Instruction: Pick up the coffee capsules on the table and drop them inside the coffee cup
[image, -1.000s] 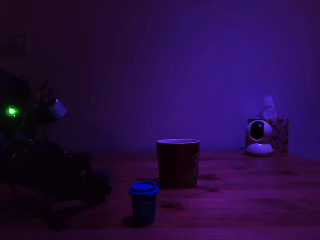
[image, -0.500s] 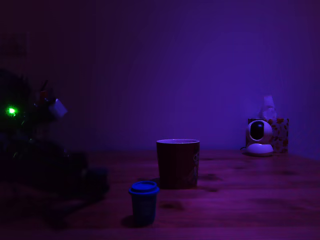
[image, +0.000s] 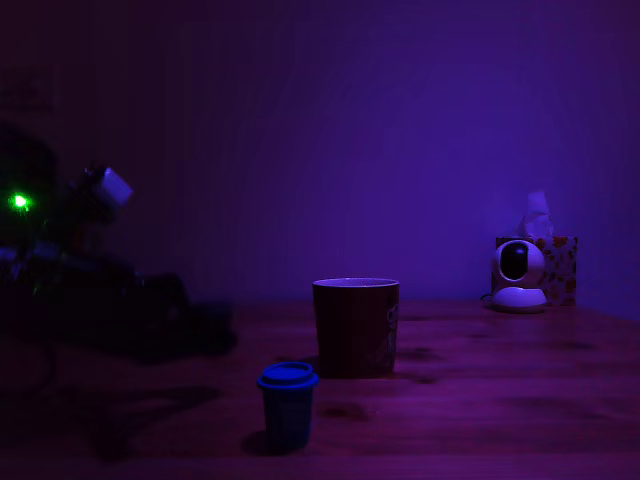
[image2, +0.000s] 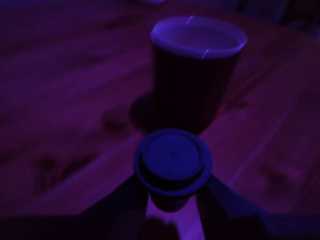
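My claw (image2: 171, 210) is clamped on a pod (image2: 172, 162): in the wrist view its two fingers (image2: 122, 207) press the pod's tapered body from either side, and the wide round rim sits just above them, flat top facing the camera. The pod is lifted off the surface (image2: 60, 100).

In that same view the cup (image2: 197, 70) stands upright just beyond the held pod, its pale rim a full open ring. No bare wood shows between the pod's rim and the cup's base.

In the exterior view my arm (image: 110, 290) is a dark mass at the exterior view's left, raised above the surface (image: 500, 390) with a green light (image: 18, 202) on it. The claw's tip there is too dark to make out.

A second pod (image: 288, 403), blue-topped, stands upright on the surface near the front edge, in front of the cup (image: 356, 326) and slightly toward the exterior view's left, apart from it.

Open wood lies between my arm and the cup, and more to the exterior view's right of the cup. At the far right, near the wall, a white camera (image: 518, 274) sits against a tissue box (image: 556, 268), well apart from the cup.
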